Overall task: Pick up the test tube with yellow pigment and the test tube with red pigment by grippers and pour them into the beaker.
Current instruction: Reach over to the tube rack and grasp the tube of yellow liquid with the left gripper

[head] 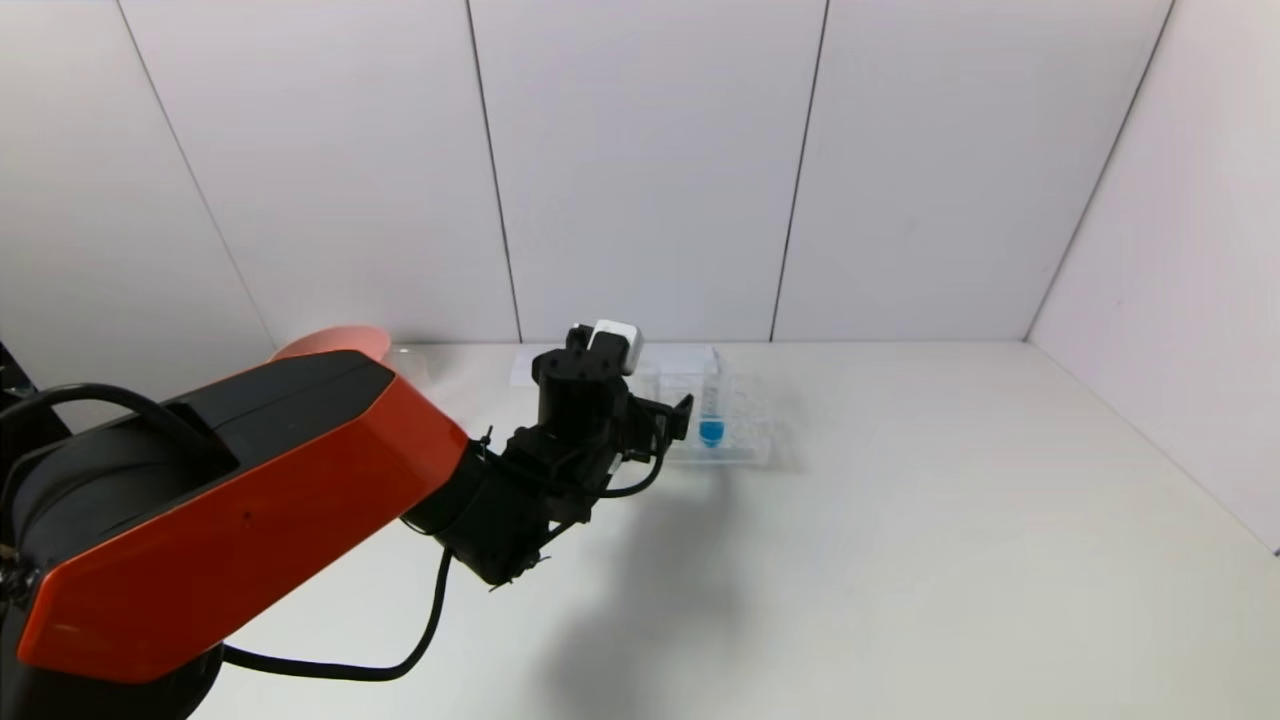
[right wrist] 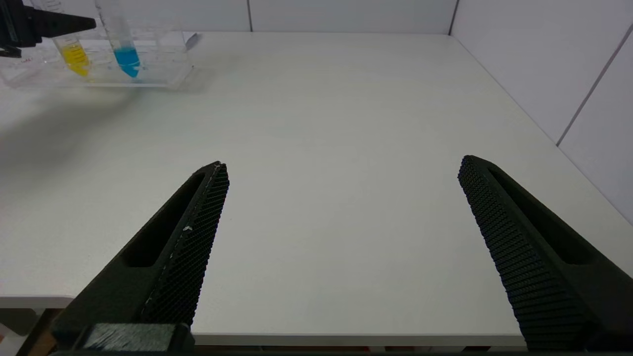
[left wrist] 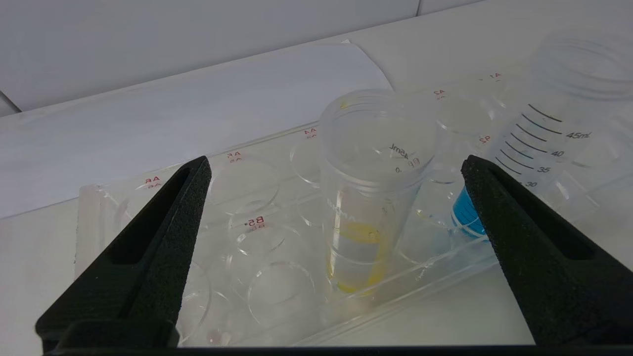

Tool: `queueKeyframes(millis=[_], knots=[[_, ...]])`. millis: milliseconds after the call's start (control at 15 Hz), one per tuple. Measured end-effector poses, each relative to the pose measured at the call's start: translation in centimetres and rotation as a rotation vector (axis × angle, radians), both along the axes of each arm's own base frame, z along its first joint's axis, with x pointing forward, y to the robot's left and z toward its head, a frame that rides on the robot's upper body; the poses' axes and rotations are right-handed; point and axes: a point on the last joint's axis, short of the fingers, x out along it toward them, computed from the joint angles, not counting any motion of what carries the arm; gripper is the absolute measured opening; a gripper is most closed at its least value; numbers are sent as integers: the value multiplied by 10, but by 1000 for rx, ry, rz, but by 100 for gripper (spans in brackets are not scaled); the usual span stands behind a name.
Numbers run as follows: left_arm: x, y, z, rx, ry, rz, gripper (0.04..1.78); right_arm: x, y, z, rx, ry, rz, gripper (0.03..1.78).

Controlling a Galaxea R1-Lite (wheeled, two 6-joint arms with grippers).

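yellow pigment sits in the lower end of the test tube with yellow pigment (left wrist: 368, 198), which stands upright in a hole of the clear tube rack (left wrist: 148, 198), near the far edge of the table (head: 900, 560). its mouth is open and nothing touches it. right beside it in the same rack stands the blue-liquid tube (left wrist: 539, 148), also upright.

my left gripper (left wrist: 336, 165) hovers just in front of the rack, fingers spread wide with the yellow tube framed between them but clear of both pads; one left fingertip (left wrist: 198, 170) hangs over empty rack holes, the other over the blue tube's side. in the head view my left gripper (head: 672, 420) reaches from the left side to the rack's near-left end.

a sheet of white paper (left wrist: 222, 99) lies on the table behind the rack, against the far edge. a pink bowl (head: 335, 343) peeks out behind my left arm at the far-left corner.

my right gripper (right wrist: 341, 170) hangs at the near edge of the table, well apart from the rack, fingers wide apart and holding nothing, over bare tabletop.

i cannot find a red tube or the beaker in any view.
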Motion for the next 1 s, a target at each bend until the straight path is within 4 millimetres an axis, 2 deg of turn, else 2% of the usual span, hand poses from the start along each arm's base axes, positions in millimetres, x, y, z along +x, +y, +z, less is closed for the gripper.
queueKeyframes(millis=[1000], knots=[[17,-12,-7,-11,-19,28,177,0,0,0,0,0,0,170]])
